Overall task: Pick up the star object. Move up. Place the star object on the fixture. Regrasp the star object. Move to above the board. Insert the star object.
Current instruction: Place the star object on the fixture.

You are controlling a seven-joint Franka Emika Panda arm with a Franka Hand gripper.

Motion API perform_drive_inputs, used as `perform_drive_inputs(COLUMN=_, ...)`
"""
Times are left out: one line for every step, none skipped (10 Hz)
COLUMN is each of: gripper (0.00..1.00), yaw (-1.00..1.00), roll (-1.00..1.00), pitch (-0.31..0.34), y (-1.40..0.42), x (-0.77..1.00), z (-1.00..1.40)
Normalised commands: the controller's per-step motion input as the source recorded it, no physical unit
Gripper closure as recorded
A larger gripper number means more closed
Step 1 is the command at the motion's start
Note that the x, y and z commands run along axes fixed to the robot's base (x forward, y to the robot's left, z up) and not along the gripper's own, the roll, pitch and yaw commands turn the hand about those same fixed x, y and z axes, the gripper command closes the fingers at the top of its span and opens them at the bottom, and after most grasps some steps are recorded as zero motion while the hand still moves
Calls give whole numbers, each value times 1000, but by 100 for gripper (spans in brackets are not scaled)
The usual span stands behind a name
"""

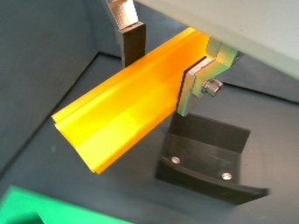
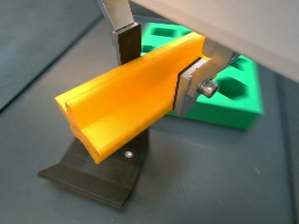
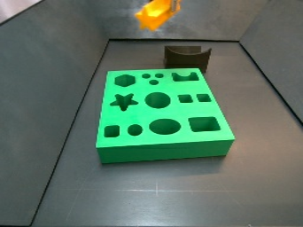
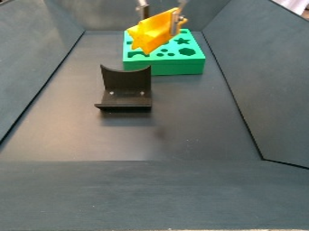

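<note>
My gripper (image 1: 163, 66) (image 2: 160, 66) is shut on the star object (image 1: 122, 105) (image 2: 122, 101), an orange-yellow ridged bar clamped across its middle between the two silver fingers. The bar hangs in the air, roughly level. In both wrist views the dark fixture (image 1: 211, 157) (image 2: 100, 171) stands on the floor below it, apart from it. In a side view the star object (image 4: 154, 34) hovers above and behind the fixture (image 4: 125, 87), in front of the green board (image 4: 183, 56). Another side view shows the board (image 3: 160, 146) with its star hole (image 3: 122, 101); the star object (image 3: 155, 13) is blurred at the top.
Dark sloping walls (image 4: 49, 81) enclose the grey floor (image 4: 169, 144) on both sides. The board (image 2: 228, 109) lies past the fixture (image 3: 187, 56), close behind it. A green board corner (image 1: 35, 210) shows at the edge of a wrist view.
</note>
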Motion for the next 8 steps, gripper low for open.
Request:
perform_drive_inputs(gripper=100, yaw=1000, roll=-128, pitch=-57, y=-110, x=1000, z=-58)
perform_drive_inputs(gripper=100, yaw=1000, roll=-156, pitch=-41, y=-92, x=1000, z=-52)
perform_drive_inputs(gripper=100, yaw=1000, roll=-174, pitch=-30, y=-83, x=1000, z=-51)
perform_drive_inputs(gripper=100, yaw=779, roll=-185, pitch=-4, y=-68, x=1000, z=-52)
perform_drive_inputs(gripper=100, yaw=513, roll=-177, pitch=16, y=-56, x=1000, z=-48)
perform_drive_inputs(gripper=100, yaw=156, roll=-1000, pitch=56, y=222, x=520, z=212)
perform_drive_inputs(gripper=100, yaw=98, roll=-1000, pitch=76, y=225, x=353, z=196)
perform_drive_inputs(gripper=100, yaw=79, roll=-1000, pitch=101, y=157, x=234, z=119)
